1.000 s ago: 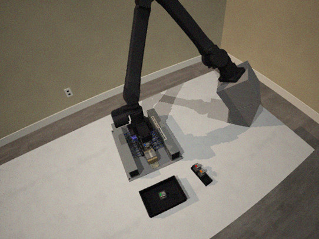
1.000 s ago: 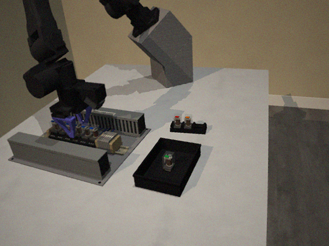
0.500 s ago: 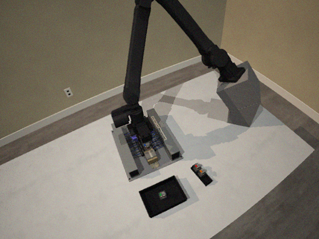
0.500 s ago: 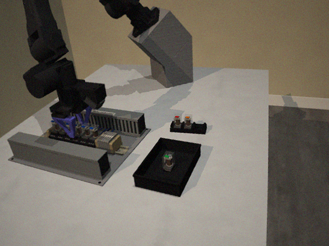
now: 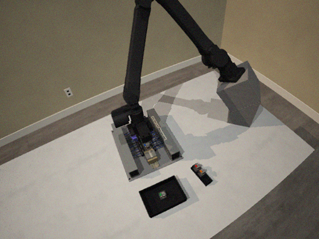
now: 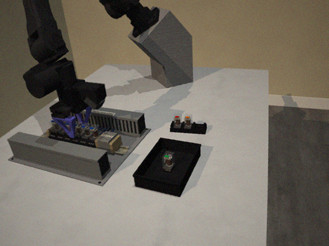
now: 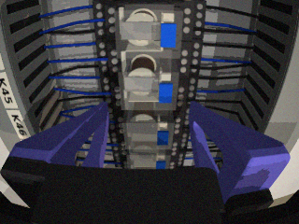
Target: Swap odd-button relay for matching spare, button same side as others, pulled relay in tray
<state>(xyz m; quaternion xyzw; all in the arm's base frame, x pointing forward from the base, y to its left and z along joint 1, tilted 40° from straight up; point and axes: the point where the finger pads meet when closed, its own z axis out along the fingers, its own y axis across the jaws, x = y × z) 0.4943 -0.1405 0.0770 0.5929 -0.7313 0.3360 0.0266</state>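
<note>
The claw (image 6: 80,128) (image 7: 149,109), roughly half open and gripping nothing, straddles the row of blue-buttoned relays (image 7: 149,79); rise straight up, brushing no neighbour. Beyond the row, the green-buttoned relay (image 5: 162,194) (image 6: 168,160) sits in the tray (image 5: 180,188) (image 6: 157,188).

Relay row (image 7: 146,86): on the panel (image 6: 107,176) (image 5: 171,161), between two ducts. Tray (image 6: 157,190) (image 5: 168,208): on the table, before the panel; one relay (image 6: 168,161) (image 5: 162,194) inside. Spare holder (image 6: 199,128) (image 5: 205,179): beside the tray, bearing two relays.
</note>
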